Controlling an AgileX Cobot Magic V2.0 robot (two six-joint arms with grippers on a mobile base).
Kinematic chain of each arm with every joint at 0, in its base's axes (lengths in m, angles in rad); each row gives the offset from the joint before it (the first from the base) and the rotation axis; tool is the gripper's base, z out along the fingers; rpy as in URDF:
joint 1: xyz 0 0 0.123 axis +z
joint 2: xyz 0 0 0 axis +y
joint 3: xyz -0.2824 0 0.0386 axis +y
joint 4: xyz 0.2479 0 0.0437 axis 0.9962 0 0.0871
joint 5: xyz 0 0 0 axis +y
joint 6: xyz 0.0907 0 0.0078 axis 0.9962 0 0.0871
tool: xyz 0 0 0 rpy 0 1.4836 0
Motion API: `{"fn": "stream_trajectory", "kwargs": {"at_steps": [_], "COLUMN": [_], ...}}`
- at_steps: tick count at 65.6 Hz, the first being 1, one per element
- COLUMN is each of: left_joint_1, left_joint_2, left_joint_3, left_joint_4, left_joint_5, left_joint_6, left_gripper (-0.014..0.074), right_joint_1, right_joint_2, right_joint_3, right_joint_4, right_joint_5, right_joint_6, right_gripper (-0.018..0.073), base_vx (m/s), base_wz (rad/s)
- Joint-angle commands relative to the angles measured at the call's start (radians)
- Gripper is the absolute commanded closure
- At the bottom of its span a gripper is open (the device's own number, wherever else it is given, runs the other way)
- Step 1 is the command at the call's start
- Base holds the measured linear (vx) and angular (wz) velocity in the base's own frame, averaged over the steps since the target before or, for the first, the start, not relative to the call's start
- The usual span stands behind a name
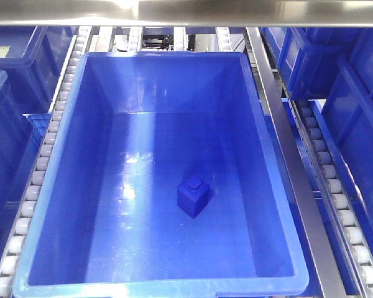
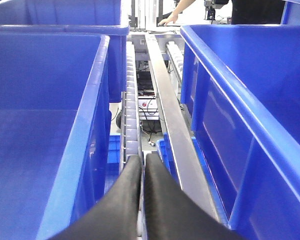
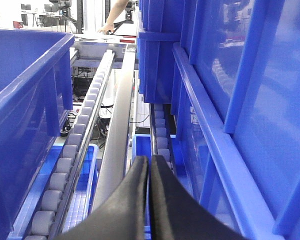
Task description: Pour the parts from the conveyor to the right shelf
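The large glossy plastic bin (image 1: 62,186) is bright blue, and the small studded block (image 1: 193,195) inside is darker blue. Pale grey-white rollers (image 1: 46,152) line silvery metal rails (image 1: 292,161). The gripper fingers (image 2: 162,200) look black, perhaps rubber.

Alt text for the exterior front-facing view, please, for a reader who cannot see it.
A large open blue bin sits on a roller conveyor, holding a single small blue block on its floor right of centre. More blue bins flank it on both sides.
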Motion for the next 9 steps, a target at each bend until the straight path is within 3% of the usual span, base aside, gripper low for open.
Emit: {"fn": "stream_trajectory", "kwargs": {"at_steps": [1,9], "left_joint_1": [-0.005,-0.005], "left_joint_2": [0.016,0.016], "left_joint_3": [-0.020,-0.020], "left_joint_4": [-0.008,-0.008], "left_joint_5": [-0.079,-0.079], "left_joint_6": [-0.008,-0.008], "left_gripper": [0.0603,0.0603], "right_joint_1": [-0.005,-0.005], "right_joint_2": [-0.012,-0.012], "right_joint_3": [0.009,0.009], "right_joint_4": [-0.012,-0.012], "right_joint_5": [-0.076,-0.075], "right_joint_6": [0.000,0.000], "right_gripper": [0.0567,0.0567], "base_vx": [0.00,0.00], "base_wz": [0.00,0.00]}}
